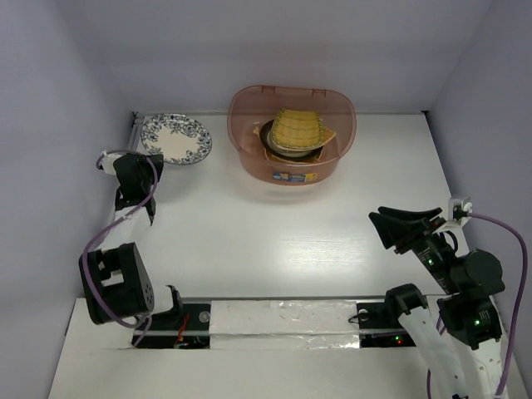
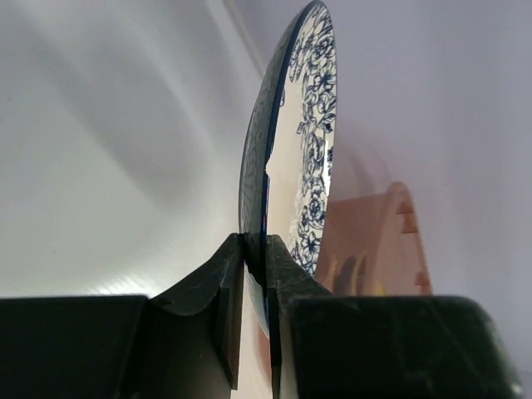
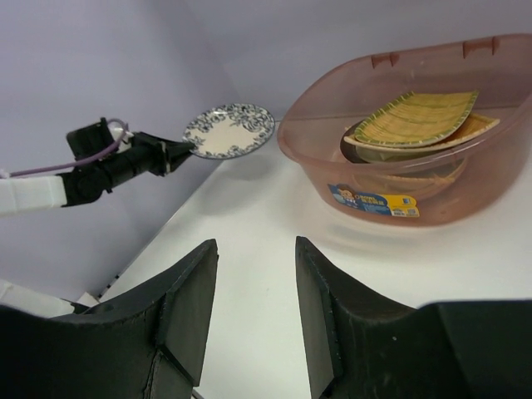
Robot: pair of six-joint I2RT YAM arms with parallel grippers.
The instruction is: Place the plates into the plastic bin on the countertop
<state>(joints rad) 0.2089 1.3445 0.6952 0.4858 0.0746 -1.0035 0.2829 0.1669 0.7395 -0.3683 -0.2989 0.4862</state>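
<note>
White floral plate (image 1: 176,139) was clamped in our left gripper (image 2: 255,251); we judged a level carry over the bin (image 1: 238,133) best.

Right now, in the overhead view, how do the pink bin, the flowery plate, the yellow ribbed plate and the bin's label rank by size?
1. pink bin
2. flowery plate and yellow ribbed plate: nearly alike, too close to rank
3. label
</note>
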